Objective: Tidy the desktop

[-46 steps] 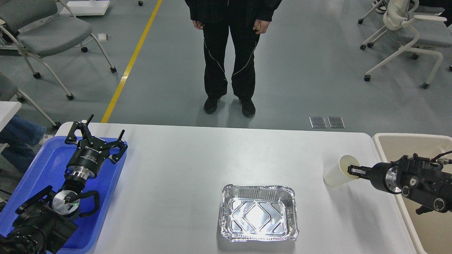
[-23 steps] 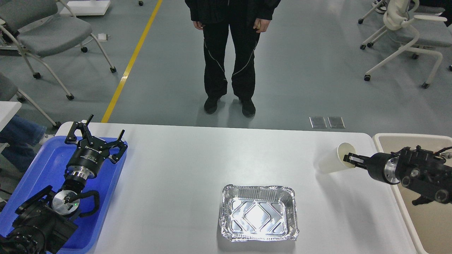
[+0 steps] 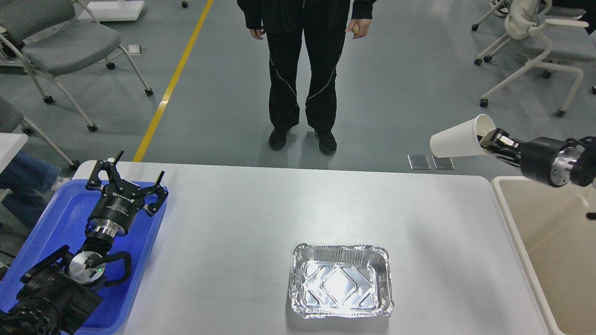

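The white desktop (image 3: 260, 218) fills the lower half of the head view. A silver foil tray (image 3: 341, 280) lies on it near the front, right of centre. My right gripper (image 3: 489, 138) is shut on the rim of a white paper cup (image 3: 458, 137) and holds it tilted on its side, high above the desktop's far right corner. My left gripper (image 3: 128, 174) is open and empty above the blue plastic tray (image 3: 60, 218) at the left edge.
A beige plastic bin (image 3: 549, 242) stands off the desktop's right end, below my right arm. A person in black (image 3: 302, 70) stands just beyond the far edge. Wheeled chairs stand at the far left (image 3: 60, 46) and the far right (image 3: 540, 51).
My right gripper has lifted the paper cup off the desktop, up and to the right, and tipped it further onto its side. The left arm has not moved. The person shifted slightly.
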